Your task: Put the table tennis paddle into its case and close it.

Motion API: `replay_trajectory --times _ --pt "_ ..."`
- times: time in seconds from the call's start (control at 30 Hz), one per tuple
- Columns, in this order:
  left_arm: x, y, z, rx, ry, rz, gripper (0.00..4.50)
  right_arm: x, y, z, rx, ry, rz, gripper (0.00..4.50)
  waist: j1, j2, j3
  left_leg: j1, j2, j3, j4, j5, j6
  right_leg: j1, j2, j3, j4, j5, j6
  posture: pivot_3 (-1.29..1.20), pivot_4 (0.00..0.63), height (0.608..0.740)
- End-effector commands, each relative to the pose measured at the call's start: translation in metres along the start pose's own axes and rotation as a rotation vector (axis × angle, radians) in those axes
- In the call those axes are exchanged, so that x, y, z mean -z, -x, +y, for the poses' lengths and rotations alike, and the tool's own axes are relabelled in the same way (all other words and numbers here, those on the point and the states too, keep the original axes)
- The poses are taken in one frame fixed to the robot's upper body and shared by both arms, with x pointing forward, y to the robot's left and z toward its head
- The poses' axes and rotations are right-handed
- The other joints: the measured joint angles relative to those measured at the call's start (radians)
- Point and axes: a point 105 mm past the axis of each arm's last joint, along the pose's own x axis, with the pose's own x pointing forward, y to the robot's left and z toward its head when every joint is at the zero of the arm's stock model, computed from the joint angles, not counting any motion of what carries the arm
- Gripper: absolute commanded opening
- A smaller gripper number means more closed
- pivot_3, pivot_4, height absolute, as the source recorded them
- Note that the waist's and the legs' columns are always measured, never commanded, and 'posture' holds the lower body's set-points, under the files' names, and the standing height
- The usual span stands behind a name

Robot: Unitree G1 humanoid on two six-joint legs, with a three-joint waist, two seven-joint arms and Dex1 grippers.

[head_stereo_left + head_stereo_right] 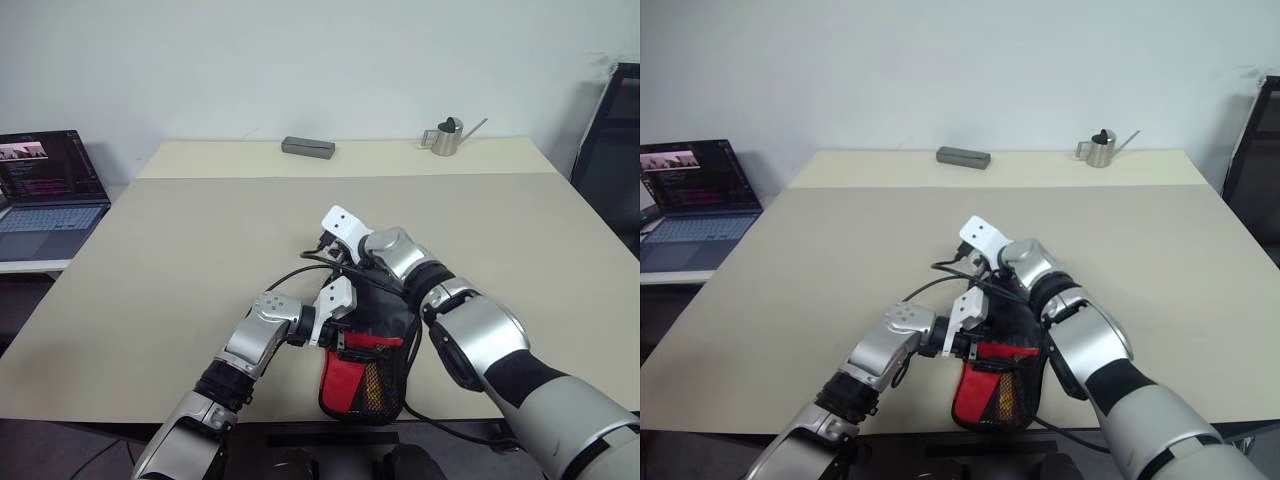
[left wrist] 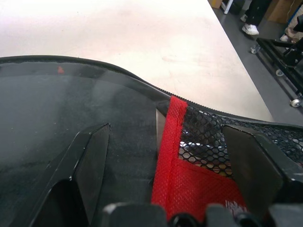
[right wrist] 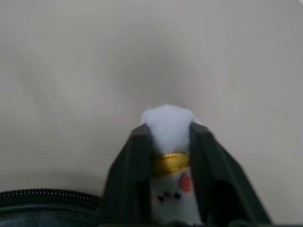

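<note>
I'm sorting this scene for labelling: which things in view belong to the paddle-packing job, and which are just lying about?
Belongs to the job:
- case
- white fluffy charm, pinched by the right gripper
- left gripper, straddling the case

Lying about:
- grey box
- metal watering can
- laptop

A white fluffy charm point(image 3: 169, 142) with a gold band is clamped between the right gripper's point(image 3: 169, 130) black fingers point(image 3: 130, 179). The case's zip edge point(image 3: 47, 196) is seen beside them, above a pale table point(image 3: 151, 56).
</note>
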Motion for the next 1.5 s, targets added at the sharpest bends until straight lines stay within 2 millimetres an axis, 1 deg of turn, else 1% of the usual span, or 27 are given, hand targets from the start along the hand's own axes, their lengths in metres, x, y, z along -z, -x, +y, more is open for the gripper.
replay_trajectory --times 0.03,0.1,0.2,0.3,0.37,0.5,0.6,0.73,0.83,0.97,1.07,1.3,1.5 --pt "0.051 -0.005 -0.014 0.021 0.175 0.132 4.12 0.004 0.001 -0.002 0.006 0.005 0.003 0.01 0.0 0.0 0.0 0.0 0.0 0.0 0.0 0.0 0.0 0.0 0.0 0.0 0.0 0.0 0.0 0.0 0.15 0.74" --pt "0.051 -0.005 -0.014 0.023 0.176 0.135 4.12 0.003 0.002 -0.006 0.022 -0.01 -0.009 0.01 0.0 0.0 0.0 0.0 0.0 0.0 0.0 0.0 0.0 0.0 0.0 0.0 0.0 0.0 0.0 0.0 0.15 0.74" --pt "0.052 -0.005 -0.014 0.025 0.178 0.138 4.12 -0.004 0.008 -0.019 0.071 -0.034 -0.048 0.01 0.0 0.0 0.0 0.0 0.0 0.0 0.0 0.0 0.0 0.0 0.0 0.0 0.0 0.0 0.0 0.0 0.15 0.74" --pt "0.052 -0.005 -0.014 0.028 0.181 0.139 4.12 -0.013 0.021 -0.046 0.143 -0.081 -0.099 0.01 0.001 0.0 0.0 0.0 0.0 0.0 0.0 0.0 0.0 0.0 0.0 0.0 0.0 0.0 0.0 0.0 0.15 0.74" --pt "0.053 -0.005 -0.013 0.029 0.181 0.14 4.12 -0.013 0.031 -0.062 0.182 -0.104 -0.117 0.01 0.0 0.0 0.0 0.0 0.0 0.0 0.0 0.0 0.0 0.001 0.0 0.0 0.0 0.0 0.0 0.0 0.15 0.74" --pt "0.052 -0.006 -0.013 0.036 0.179 0.14 4.12 0.0 0.053 -0.092 0.243 -0.151 -0.122 0.01 0.0 0.0 0.0 0.0 0.0 0.0 -0.001 0.0 0.0 0.002 0.0 0.0 0.0 -0.002 0.002 0.0 0.15 0.74" --pt "0.052 -0.007 -0.013 0.043 0.177 0.142 4.12 0.015 0.066 -0.104 0.244 -0.193 -0.11 0.01 0.003 0.0 0.0 0.0 0.0 0.0 -0.001 0.0 0.0 0.003 0.0 0.0 0.0 -0.003 0.003 0.0 0.15 0.74" --pt "0.052 -0.008 -0.012 0.049 0.176 0.143 4.12 0.033 0.07 -0.101 0.206 -0.222 -0.09 0.01 0.004 0.0 0.0 0.0 0.0 0.0 -0.001 0.0 0.0 0.004 -0.001 0.0 -0.001 -0.003 0.003 0.0 0.15 0.74" --pt "0.052 -0.008 -0.012 0.051 0.177 0.143 4.12 0.04 0.071 -0.097 0.191 -0.234 -0.085 0.01 0.005 0.0 0.0 0.0 0.0 0.0 0.0 0.0 0.0 0.004 -0.001 0.0 -0.002 -0.003 0.003 0.0 0.15 0.74" --pt "0.052 -0.007 -0.011 0.055 0.181 0.146 4.12 0.063 0.073 -0.08 0.166 -0.254 -0.065 0.01 0.008 0.0 0.0 -0.001 0.001 -0.001 0.0 0.0 0.0 0.005 -0.001 -0.001 -0.002 -0.003 0.004 0.0 0.15 0.74" --pt "0.053 -0.006 -0.012 0.061 0.184 0.149 4.12 0.072 0.08 -0.075 0.173 -0.261 -0.05 0.01 0.008 0.0 -0.001 -0.001 0.001 -0.001 0.0 0.0 0.0 0.004 -0.002 -0.001 -0.002 -0.003 0.004 0.0 0.15 0.74" --pt "0.054 -0.007 -0.012 0.068 0.188 0.153 4.12 0.092 0.108 -0.082 0.21 -0.229 0.006 0.01 0.011 0.0 -0.001 -0.002 0.001 -0.001 -0.001 0.0 0.0 0.004 -0.003 -0.002 -0.004 -0.004 0.005 0.0 0.15 0.74" --pt "0.055 -0.008 -0.011 0.072 0.191 0.155 4.12 0.096 0.129 -0.087 0.211 -0.19 0.033 0.01 0.012 0.0 -0.001 -0.004 0.001 -0.001 -0.001 0.0 0.0 0.005 -0.003 -0.003 -0.011 -0.003 0.007 0.0 0.15 0.74"
